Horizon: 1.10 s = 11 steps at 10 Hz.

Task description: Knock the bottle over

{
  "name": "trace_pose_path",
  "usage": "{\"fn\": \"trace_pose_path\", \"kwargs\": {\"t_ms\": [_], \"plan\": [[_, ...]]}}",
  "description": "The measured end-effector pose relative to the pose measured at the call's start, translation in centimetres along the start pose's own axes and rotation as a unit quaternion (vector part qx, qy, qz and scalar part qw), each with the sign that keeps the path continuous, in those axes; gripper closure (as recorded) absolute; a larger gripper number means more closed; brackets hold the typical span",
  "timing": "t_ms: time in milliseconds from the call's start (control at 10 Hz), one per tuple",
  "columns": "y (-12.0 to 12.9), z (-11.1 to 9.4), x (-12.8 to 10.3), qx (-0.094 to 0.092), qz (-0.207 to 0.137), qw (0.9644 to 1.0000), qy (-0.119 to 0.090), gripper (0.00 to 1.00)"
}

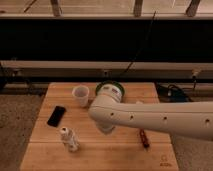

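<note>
Bottle [70, 139] — front-left part of the wooden table [45, 156], just in front of the black phone [56, 115]; it stands on its base, not yet knocked over, so the whole push remains. Long axis near vertical, cap uppermost and leaning slightly left in view. Gripper [104, 128] — tucked under the end of the white arm [150, 117] at mid-table, right of the bottle and apparently clear of it; clenched or released, cannot tell.
</note>
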Motion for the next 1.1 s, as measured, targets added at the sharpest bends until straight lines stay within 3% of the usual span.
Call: {"fn": "trace_pose_path", "kwargs": {"t_ms": [400, 700, 1100], "plan": [[0.5, 1.0, -0.9, 0.002, -0.01, 0.9999, -0.006, 0.67], [0.4, 1.6, -1.8, 0.006, -0.021, 0.9997, -0.008, 0.85], [0.4, 2.1, -3.1, 0.008, -0.03, 0.9995, -0.01, 0.87]]}}
